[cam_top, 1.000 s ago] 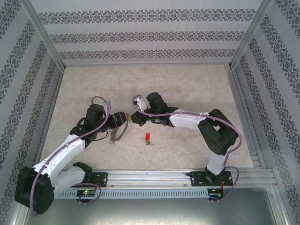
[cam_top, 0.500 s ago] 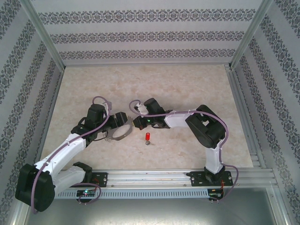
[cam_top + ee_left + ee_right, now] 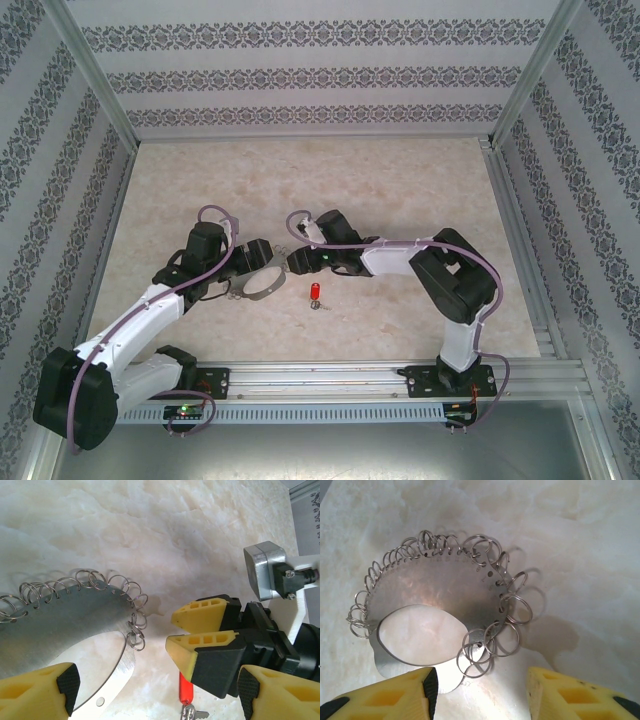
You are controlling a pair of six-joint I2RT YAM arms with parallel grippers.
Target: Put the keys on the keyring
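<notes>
Here's the keyring (image 3: 262,282) down on the marble table (image 3: 400,180), a grey metal loop fringed with small wire rings. The left gripper (image 3: 159,687) sits right at it with its jaws spread wide and nothing pinched; one yellow finger (image 3: 40,692) is over the band's edge. On the keyring's other side, just beside it, the right gripper (image 3: 481,682) faces the loop's opening, its jaws partly apart and empty. Now the key (image 3: 316,293): it lies flat on the table to the right of the keyring in the top view, near but clear of it. Its long axis runs far-to-near, the red head pointing away from the arm bases and the silver end toward them.
</notes>
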